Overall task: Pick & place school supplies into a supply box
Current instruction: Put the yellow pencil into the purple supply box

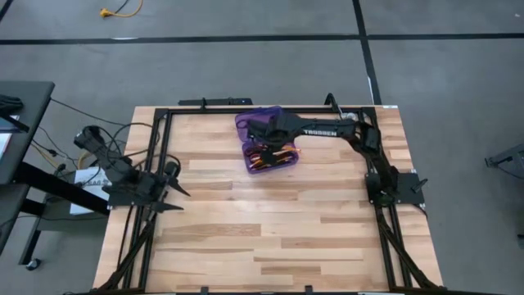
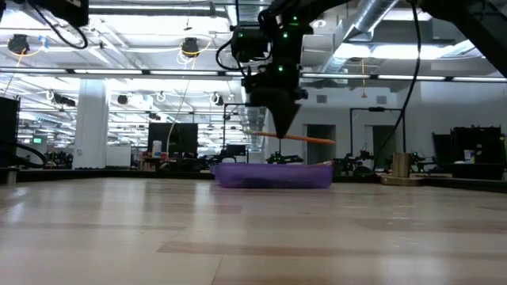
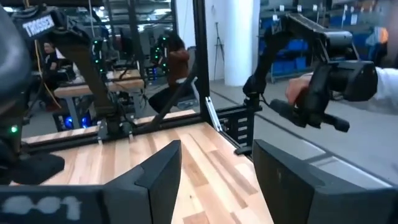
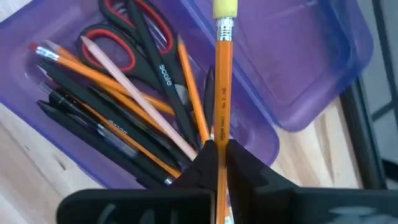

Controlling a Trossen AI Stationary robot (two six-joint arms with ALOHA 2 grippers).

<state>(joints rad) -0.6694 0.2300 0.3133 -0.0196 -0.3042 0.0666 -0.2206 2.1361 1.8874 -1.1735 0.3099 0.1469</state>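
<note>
The supply box (image 1: 268, 157) is a translucent purple case near the table's far edge, and its open lid (image 1: 255, 120) lies on the far side. Inside it (image 4: 74, 93) lie orange pencils (image 4: 106, 68), black pens (image 4: 93, 124) and red-handled scissors (image 4: 118, 43). My right gripper (image 4: 219, 152) hangs above the box, shut on one orange pencil (image 2: 309, 138). My left gripper (image 3: 217, 180) waits open at the table's left edge (image 1: 173, 190). My right gripper pinches the orange pencil's shaft (image 4: 222, 134) between its two fingers, well back from the yellow eraser end (image 4: 224, 9). The fingers (image 2: 283, 127) come from above, pointing down, and lie across the pencil. It is lifted clear and lies about level above the box.
A black frame rail (image 1: 164, 147) runs along the table's left, far and right sides. Bare wood (image 1: 270, 238) covers the near half. Beyond the table, the left wrist view shows a person's hand and sleeve (image 3: 379, 78) at other equipment.
</note>
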